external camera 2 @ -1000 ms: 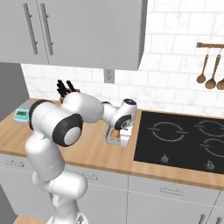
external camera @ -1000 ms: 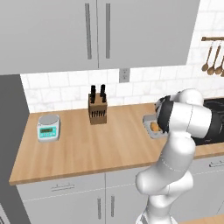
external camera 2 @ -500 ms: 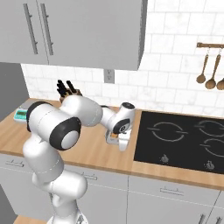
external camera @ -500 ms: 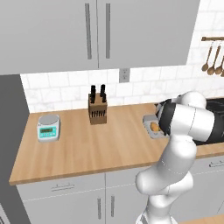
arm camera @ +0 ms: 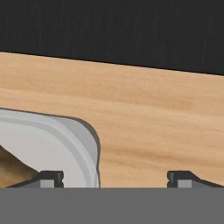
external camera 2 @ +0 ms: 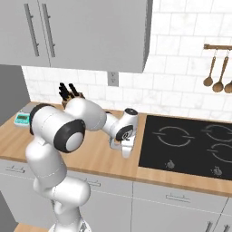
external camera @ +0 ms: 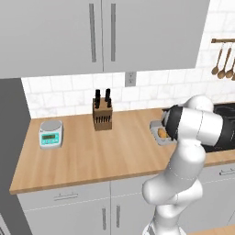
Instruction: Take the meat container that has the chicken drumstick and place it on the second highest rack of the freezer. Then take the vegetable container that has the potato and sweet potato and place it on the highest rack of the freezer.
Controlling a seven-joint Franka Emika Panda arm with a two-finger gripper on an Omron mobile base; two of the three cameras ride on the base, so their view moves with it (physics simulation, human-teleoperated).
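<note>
A shallow grey container [arm camera: 65,140] lies on the wooden counter beside the cooktop, also seen as the grey container [external camera: 159,126] partly behind my arm. A golden-brown piece of food [external camera: 161,133] lies in it; I cannot tell whether it is the chicken drumstick. In the hand view the same brown food [arm camera: 11,168] shows at the lower left. My gripper [arm camera: 116,179] is open and low over the container's corner. One fingertip [arm camera: 50,178] is inside the rim, and the other stands over bare wood. The gripper [external camera 2: 127,149] points down at the counter. The freezer's racks are out of view.
The black cooktop [external camera 2: 190,145] lies right beside the container. A knife block [external camera: 102,117] stands at the back wall and a kitchen scale [external camera: 50,135] sits at the counter's left. A tall dark grey unit [external camera: 11,137] closes off the left end. Wooden spoons [external camera 2: 217,68] hang on the wall.
The hand has sunk a little toward the container's edge, and its jaws have narrowed slightly. The base and the counter's things have not moved.
</note>
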